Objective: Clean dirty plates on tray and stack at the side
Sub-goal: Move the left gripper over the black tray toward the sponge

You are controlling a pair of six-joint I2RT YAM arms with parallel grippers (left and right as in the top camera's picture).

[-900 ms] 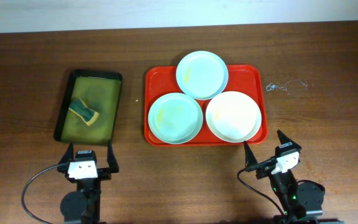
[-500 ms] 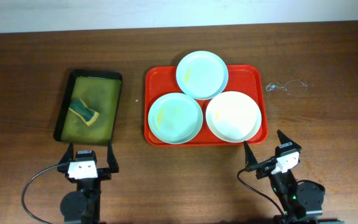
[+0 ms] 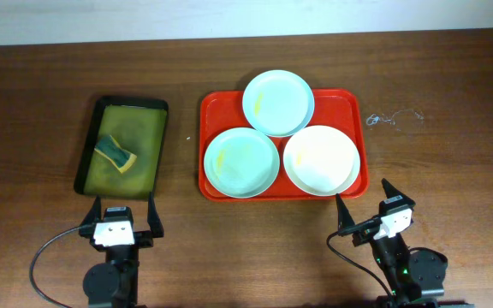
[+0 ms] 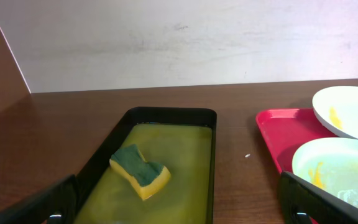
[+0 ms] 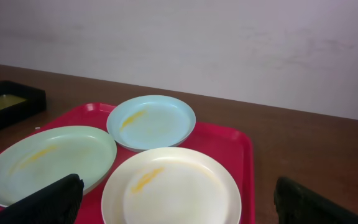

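Three plates lie on the red tray (image 3: 213, 107): a pale blue-green plate (image 3: 278, 102) at the back, a second blue-green plate (image 3: 241, 162) at front left, a cream plate (image 3: 320, 159) at front right. All carry yellow smears. In the right wrist view the cream plate (image 5: 171, 187) is nearest, the others (image 5: 151, 121) (image 5: 50, 162) behind it. My left gripper (image 3: 120, 215) is open and empty, near the table's front edge. My right gripper (image 3: 368, 206) is open and empty, just in front of the tray.
A dark tray (image 3: 92, 130) lined with yellow-green liquid stands at the left and holds a green-and-yellow sponge (image 3: 115, 154), which also shows in the left wrist view (image 4: 140, 170). Thin pale marks show on the table right of the red tray.
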